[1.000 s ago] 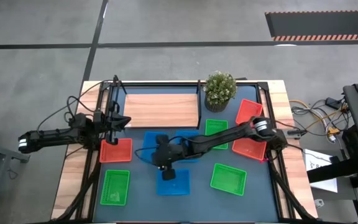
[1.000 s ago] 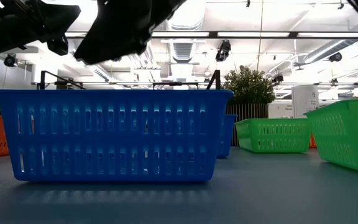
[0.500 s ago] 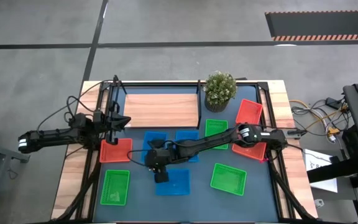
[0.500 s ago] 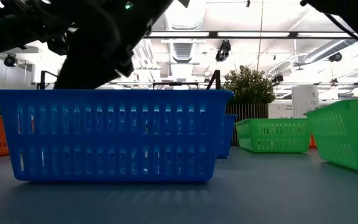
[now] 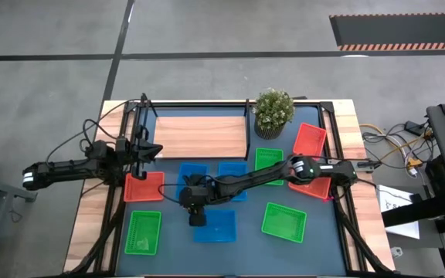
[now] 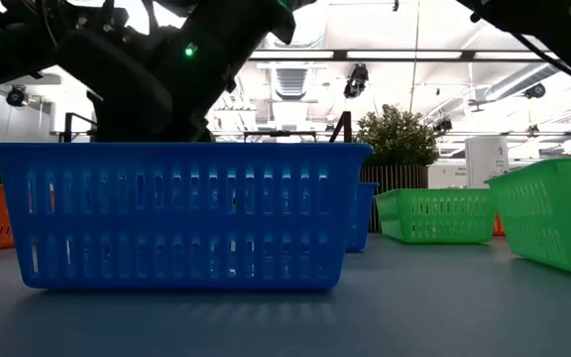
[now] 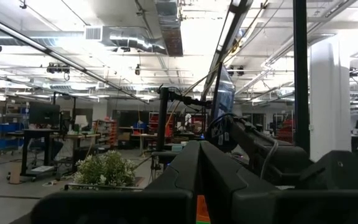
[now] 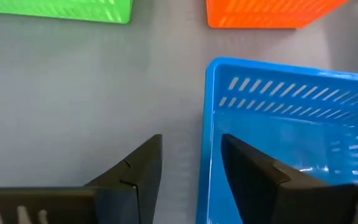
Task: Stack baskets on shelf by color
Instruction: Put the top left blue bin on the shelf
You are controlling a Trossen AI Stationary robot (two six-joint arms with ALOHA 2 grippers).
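Blue basket sits directly under the right tool, whose fingers stand apart astride its side wall; the left tool waits by the shelf.

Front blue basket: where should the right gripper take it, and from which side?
Grip the blue basket by its upright side wall, from above. The right gripper is open, one finger inside the wall and one outside. The thin rim fits between the fingers; the basket sits level.
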